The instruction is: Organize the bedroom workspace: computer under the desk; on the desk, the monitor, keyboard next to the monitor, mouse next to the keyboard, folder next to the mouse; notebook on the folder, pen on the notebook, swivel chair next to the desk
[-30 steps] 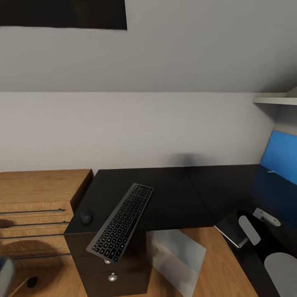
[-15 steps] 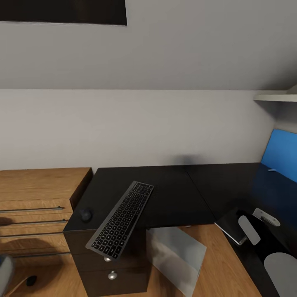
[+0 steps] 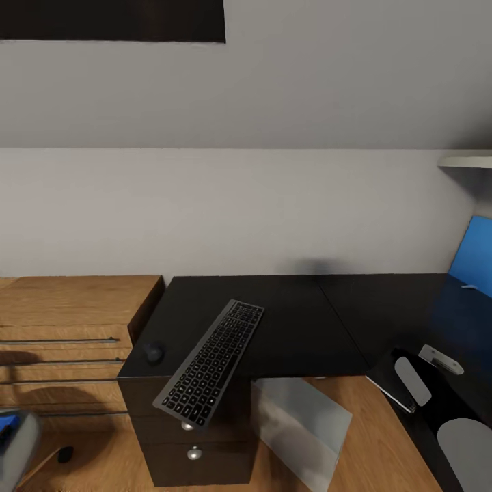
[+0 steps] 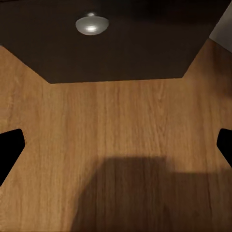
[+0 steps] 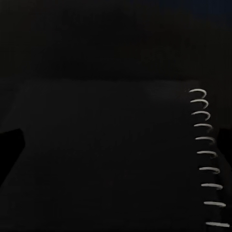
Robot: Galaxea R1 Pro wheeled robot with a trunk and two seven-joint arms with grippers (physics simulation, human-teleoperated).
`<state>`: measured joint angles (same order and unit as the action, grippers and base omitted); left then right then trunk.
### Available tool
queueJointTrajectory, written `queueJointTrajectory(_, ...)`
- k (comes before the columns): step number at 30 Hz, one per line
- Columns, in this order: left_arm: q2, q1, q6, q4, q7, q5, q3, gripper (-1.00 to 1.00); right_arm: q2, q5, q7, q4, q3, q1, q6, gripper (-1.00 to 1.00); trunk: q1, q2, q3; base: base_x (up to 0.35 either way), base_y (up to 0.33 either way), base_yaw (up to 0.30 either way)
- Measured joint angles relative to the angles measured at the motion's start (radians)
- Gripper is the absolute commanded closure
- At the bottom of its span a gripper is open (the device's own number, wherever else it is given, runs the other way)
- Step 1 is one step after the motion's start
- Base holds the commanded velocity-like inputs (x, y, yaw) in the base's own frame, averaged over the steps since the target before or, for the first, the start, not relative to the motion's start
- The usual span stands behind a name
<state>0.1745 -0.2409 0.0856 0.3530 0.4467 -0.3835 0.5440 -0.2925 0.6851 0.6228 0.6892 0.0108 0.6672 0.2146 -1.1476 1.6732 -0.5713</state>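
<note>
The desk (image 3: 301, 321) has a glossy black L-shaped top and a blue back panel (image 3: 478, 263) at the far right. The keyboard (image 3: 212, 362) lies slanted on it, its near end overhanging the front edge. The small black mouse (image 3: 154, 353) sits just left of the keyboard. The light grey computer (image 3: 301, 424) stands on the floor under the desk. A spiral-bound notebook (image 3: 384, 378) (image 5: 111, 154) lies on the desk's right wing, and my right gripper (image 3: 425, 371) (image 5: 116, 142) hovers open right above it. My left gripper (image 4: 116, 147) is open over the wooden floor.
A wooden drawer chest (image 3: 68, 321) stands against the desk's left end. Under the desk sits a dark cabinet (image 3: 195, 437) (image 4: 121, 43) with round knobs. A grey shape with a blue patch (image 3: 14, 451) fills the lower left corner. A white shelf (image 3: 471, 162) hangs upper right.
The whole picture has slid a little to the right, so the camera has turned left. Keyboard, mouse and notebook keep their places on the desk.
</note>
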Motion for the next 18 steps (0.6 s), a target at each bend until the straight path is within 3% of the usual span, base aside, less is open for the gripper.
queueJointTrajectory(18, 0.0, 0.0, 0.0, -0.001, -0.002, 0.001, 0.001, -1.0, 0.0, -0.002, 0.0, 0.0, 0.001, 0.0, 0.0, -1.0, 0.0, 0.0, 0.0, 0.0, 0.0, 0.207)
